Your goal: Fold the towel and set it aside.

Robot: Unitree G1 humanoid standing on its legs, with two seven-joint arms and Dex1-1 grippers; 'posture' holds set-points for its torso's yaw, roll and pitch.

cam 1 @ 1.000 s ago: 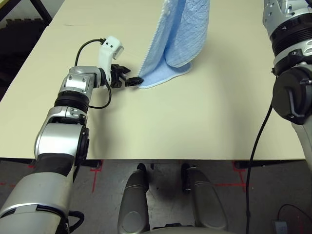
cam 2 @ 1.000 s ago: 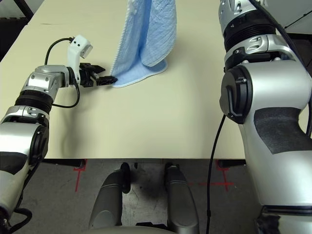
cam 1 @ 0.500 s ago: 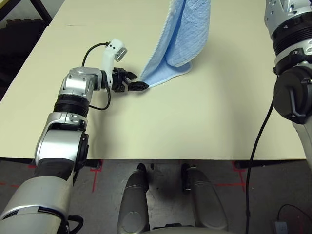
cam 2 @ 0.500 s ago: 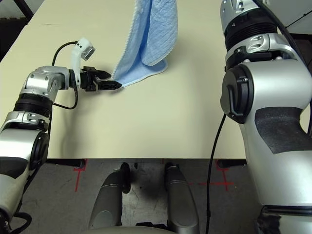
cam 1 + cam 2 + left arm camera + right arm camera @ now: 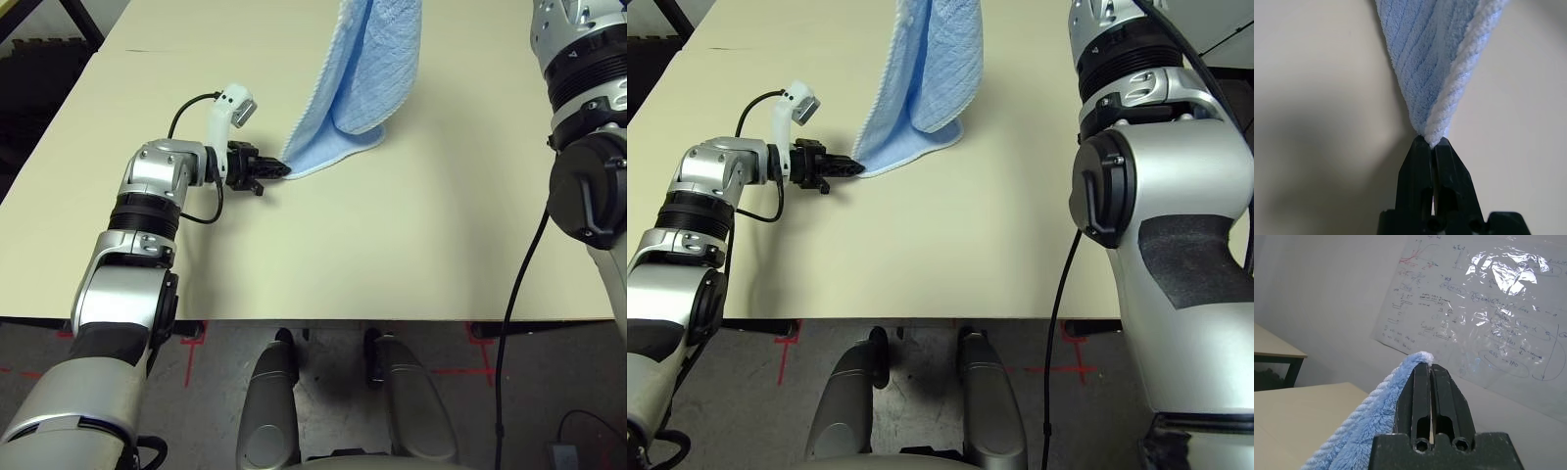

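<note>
The towel hangs almost upright over the far half of the pale surface, draped in long folds, with only its lowest hem resting on the top. Its upper corner is pinched by the right end effector, whose two black fingers are closed flat on the white-edged cloth, high above the surface with a scribbled whiteboard behind it. Down low, at about ten o'clock from the middle of the surface, the left end effector slants down toward the top and has its fingers closed on the very tip of the bottom corner. That bite looks thin: just the stitched edging and a little terry sit between the tips.

My reading is that the robot is getting the cloth stretched between two opposite corners so it can be laid out flat before folding. To do that well, the low arm should draw its corner away toward nine o'clock slowly, keeping it just off the top, while the high arm comes down at the same pace so the sheet stays lightly taut. A quick tug could slip that corner free.
</note>
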